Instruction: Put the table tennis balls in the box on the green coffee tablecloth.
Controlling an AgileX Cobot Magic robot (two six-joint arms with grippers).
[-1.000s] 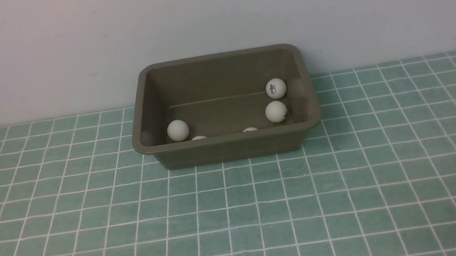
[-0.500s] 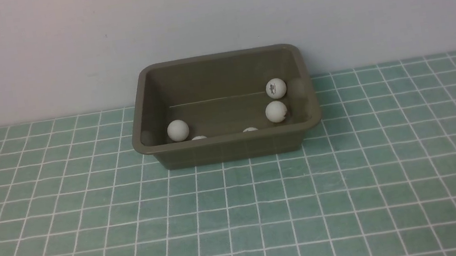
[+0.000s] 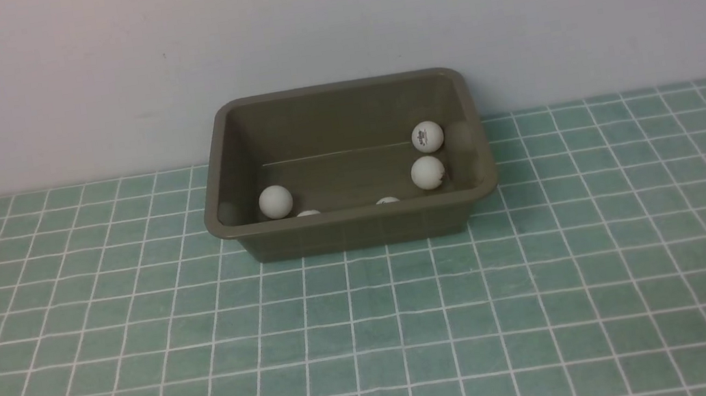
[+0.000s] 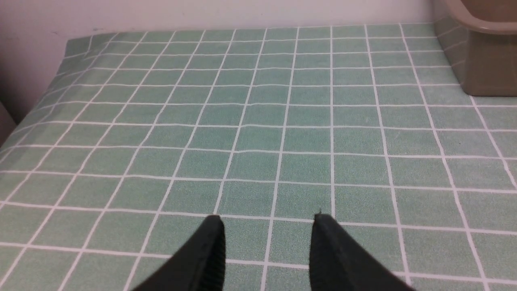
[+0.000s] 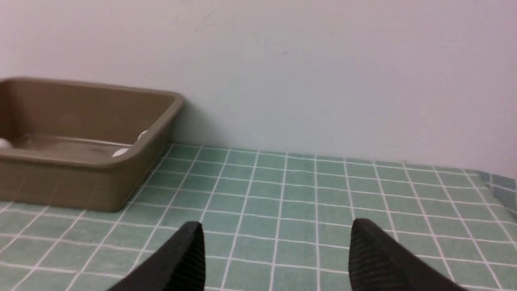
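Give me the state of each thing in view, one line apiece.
box: upright on the cloth, no lid, balls inside
balls: five visible in the box, two only as tops behind the near wall; none on the cloth
cloth: spread flat, only the box on it
left gripper: open, empty, over bare cloth
right gripper: open, empty, over bare cloth beside the box
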